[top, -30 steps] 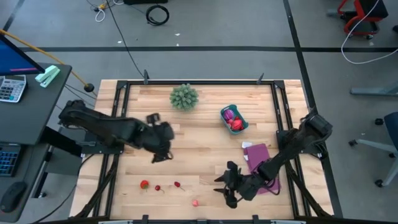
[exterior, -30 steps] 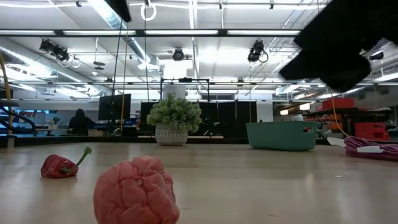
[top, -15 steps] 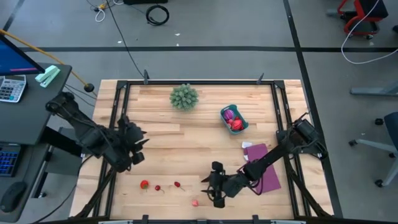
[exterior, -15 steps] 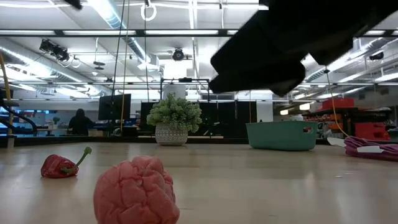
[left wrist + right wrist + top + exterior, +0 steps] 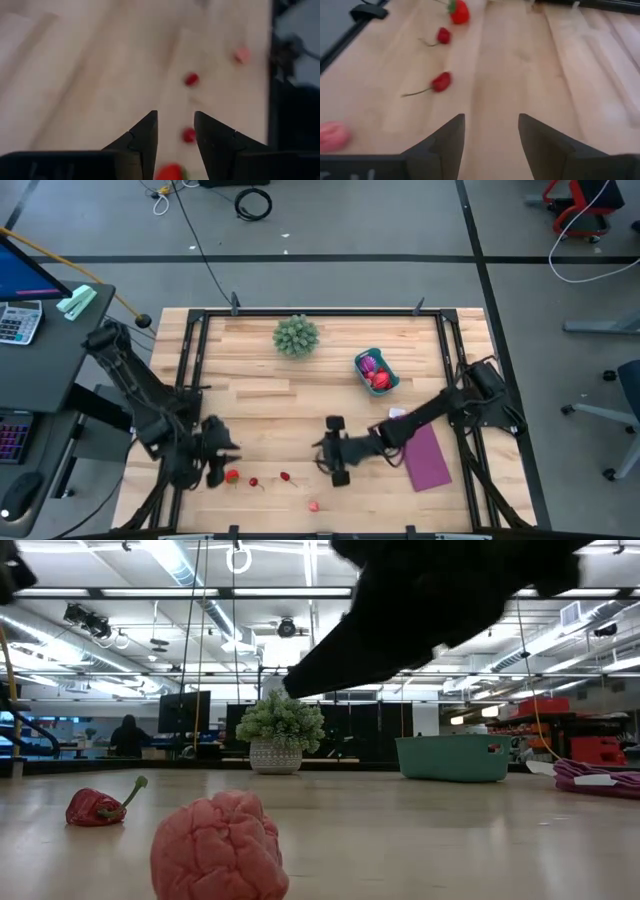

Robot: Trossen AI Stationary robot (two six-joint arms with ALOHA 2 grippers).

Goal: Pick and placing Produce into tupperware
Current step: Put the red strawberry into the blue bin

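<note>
The teal tupperware (image 5: 376, 372) stands on the table's right far part with a purple-pink ball and a red fruit inside; it also shows in the low view (image 5: 452, 757). Loose produce lies on the wood near the near edge: a red strawberry-like piece (image 5: 232, 476), two tiny stemmed red pieces (image 5: 253, 481) (image 5: 285, 476), and a pink lumpy one (image 5: 314, 505) (image 5: 218, 850). My left gripper (image 5: 215, 465) (image 5: 175, 135) is open, just left of the strawberry piece. My right gripper (image 5: 335, 455) (image 5: 487, 140) is open over the table's middle, above and right of the red pieces (image 5: 441, 81).
A green potted plant sits near the far edge. A flat purple sheet (image 5: 428, 458) lies under my right arm. Bare wood stretches between the tupperware and the loose pieces. A dark frame rail runs along the table edges.
My left gripper swung from the table's middle toward the left edge, then toward the near edge, ending beside the strawberry piece. My right gripper moved from near the purple sheet toward the left and a little toward the far edge. The produce stayed in place.
</note>
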